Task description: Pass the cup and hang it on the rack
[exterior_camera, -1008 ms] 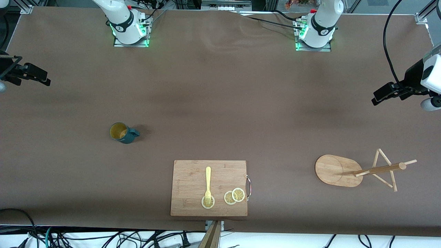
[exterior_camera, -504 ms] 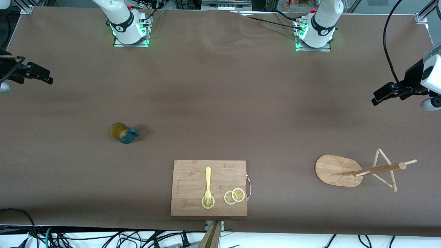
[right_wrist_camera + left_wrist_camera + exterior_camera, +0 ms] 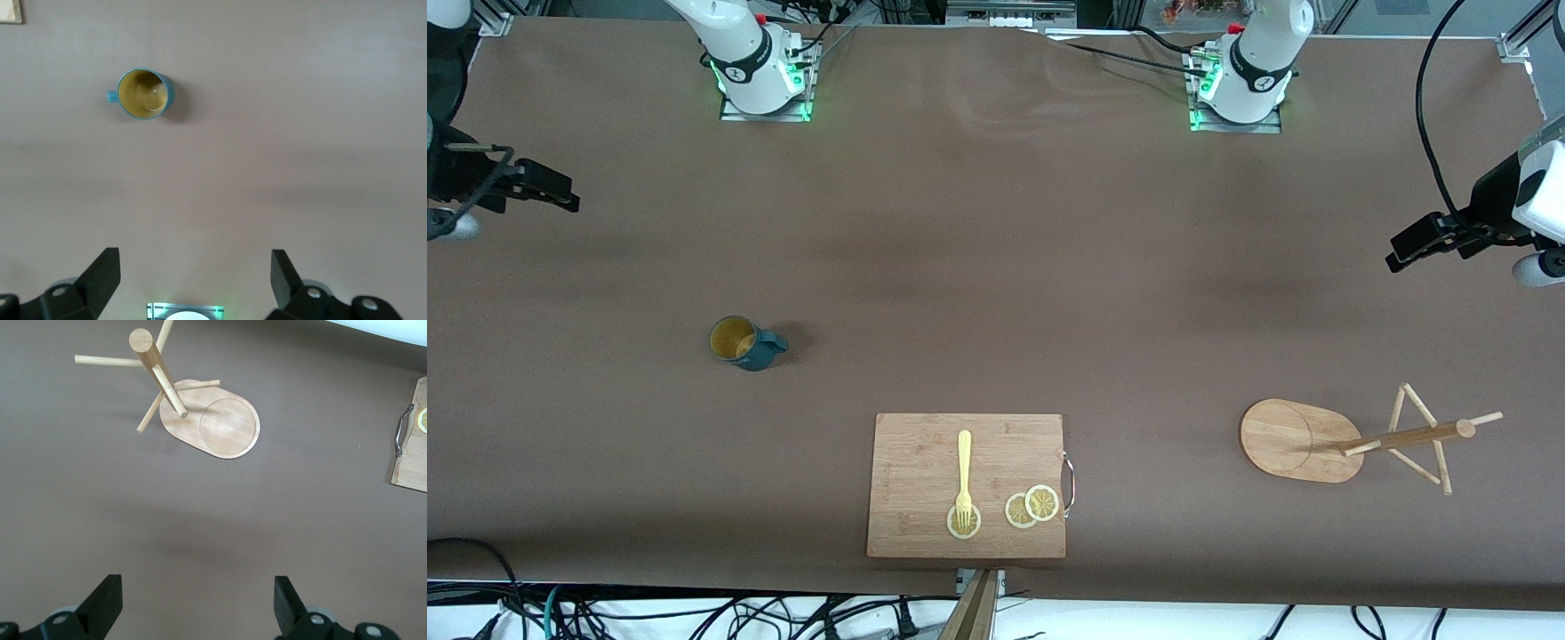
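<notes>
Two grippers hang in the air with their fingers spread wide and nothing between them. Right gripper (image 3: 560, 189) is over bare table (image 3: 996, 267) at the right arm's end; its wrist view shows both dark fingers (image 3: 103, 273) apart at the edge of the picture. Left gripper (image 3: 1405, 249) is over the table at the left arm's end, its fingers (image 3: 107, 600) likewise apart in its own wrist view.

Cup (image 3: 743, 342) stands upright on the table toward the right arm's end, mouth up, tan inside showing, its small handle pointing toward the middle of the table. It is nearer the front camera than the right gripper's spot and well apart from it. The right wrist view shows it (image 3: 145, 94) from above, alone on the cloth.

Rack (image 3: 1334, 436) stands toward the left arm's end, at about the same depth as the board (image 3: 967, 484). Its oval base is flat on the table, and its pole carries thin pegs with nothing on them; the left wrist view shows it (image 3: 210, 423) too.

Board sits near the front edge at mid-table, between cup and rack, with a metal handle on the side facing the rack. On it lie a yellow fork (image 3: 963, 480) and three lemon slices (image 3: 1032, 507); the fork's tines rest on one slice.
</notes>
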`<state>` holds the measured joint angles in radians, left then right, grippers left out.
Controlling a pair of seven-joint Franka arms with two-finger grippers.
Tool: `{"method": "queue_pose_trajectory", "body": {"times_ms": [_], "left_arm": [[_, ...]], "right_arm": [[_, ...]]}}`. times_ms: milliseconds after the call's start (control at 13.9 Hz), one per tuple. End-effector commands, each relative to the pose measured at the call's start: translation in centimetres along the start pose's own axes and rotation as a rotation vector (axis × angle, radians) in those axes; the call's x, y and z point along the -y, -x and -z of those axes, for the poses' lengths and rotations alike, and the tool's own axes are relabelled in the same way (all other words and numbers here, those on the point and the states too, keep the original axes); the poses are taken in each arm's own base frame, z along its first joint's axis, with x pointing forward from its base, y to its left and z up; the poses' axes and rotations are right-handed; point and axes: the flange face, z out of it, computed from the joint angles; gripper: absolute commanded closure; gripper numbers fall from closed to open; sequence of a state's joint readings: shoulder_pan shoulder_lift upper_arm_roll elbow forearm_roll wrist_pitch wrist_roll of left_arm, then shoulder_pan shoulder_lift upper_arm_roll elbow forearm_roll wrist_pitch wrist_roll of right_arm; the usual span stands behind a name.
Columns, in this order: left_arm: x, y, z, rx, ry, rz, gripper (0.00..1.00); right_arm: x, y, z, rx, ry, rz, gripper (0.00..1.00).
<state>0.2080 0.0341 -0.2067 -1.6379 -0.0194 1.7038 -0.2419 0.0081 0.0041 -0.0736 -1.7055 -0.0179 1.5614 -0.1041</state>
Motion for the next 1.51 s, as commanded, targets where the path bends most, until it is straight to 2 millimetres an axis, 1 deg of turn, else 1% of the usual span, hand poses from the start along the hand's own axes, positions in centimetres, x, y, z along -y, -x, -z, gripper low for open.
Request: {"method": "queue_pose_trajectory", "body": {"times_ms": [0,72,144,216,288,360,504,576,648,720,792,936,1008,1152,1368,1440], "left_arm": [[-0.1,-0.3,0.5,0.003,0.015,0.002,0.00],[-0.1,-0.3,0.5,0.003,0.015,0.002,0.00],[-0.1,-0.3,0.5,0.003,0.015,0.002,0.00],[-0.1,-0.3,0.5,0.003,0.015,0.002,0.00],[-0.1,-0.3,0.5,0.003,0.015,0.002,0.00],[-0.1,-0.3,0.5,0.003,0.015,0.002,0.00],[-0.1,-0.3,0.5,0.003,0.015,0.002,0.00],[-0.1,-0.3,0.5,0.003,0.015,0.002,0.00],[-0.1,-0.3,0.5,0.003,0.014,0.002,0.00],[-0.1,-0.3,0.5,0.002,0.012,0.002,0.00],[-0.1,-0.3,0.5,0.002,0.012,0.002,0.00],[-0.1,-0.3,0.5,0.002,0.012,0.002,0.00],[-0.1,-0.3,0.5,0.002,0.012,0.002,0.00],[-0.1,-0.3,0.5,0.003,0.015,0.002,0.00],[-0.2,-0.3,0.5,0.002,0.011,0.000,0.00],[-0.2,-0.3,0.5,0.002,0.012,0.000,0.00]], "right_arm": [[0.4,-1.4,-1.6,0.008,0.003,0.006,0.00],[0.4,-1.9,-2.2,0.007,0.005,0.008,0.00],[0.6,-2.8,-3.2,0.004,0.007,0.013,0.00],[0.6,-4.0,-4.9,0.015,0.007,0.011,0.00],[1.1,-5.5,-6.8,0.007,0.011,0.007,0.00],[2.1,-7.1,-8.9,-0.001,0.017,0.003,0.00],[3.3,-9.5,-11.9,-0.037,0.023,-0.011,0.00],[3.8,-10.2,-13.1,-0.046,0.024,-0.023,0.01],[4.7,-10.6,-14.2,-0.062,0.025,-0.047,0.02],[6.0,-10.8,-15.2,-0.079,0.026,-0.074,0.02],[6.6,-11.3,-16.6,-0.101,0.024,-0.091,0.04],[7.0,-12.4,-19.8,-0.114,0.027,-0.087,0.09],[7.0,-12.7,-20.9,-0.117,0.029,-0.081,0.09],[7.0,-12.7,-22.8,-0.088,0.033,-0.074,0.20],[6.7,-12.7,-26.9,-0.057,0.038,-0.070,0.24],[6.7,-12.8,-28.7,-0.053,0.040,-0.069,0.24]]}}
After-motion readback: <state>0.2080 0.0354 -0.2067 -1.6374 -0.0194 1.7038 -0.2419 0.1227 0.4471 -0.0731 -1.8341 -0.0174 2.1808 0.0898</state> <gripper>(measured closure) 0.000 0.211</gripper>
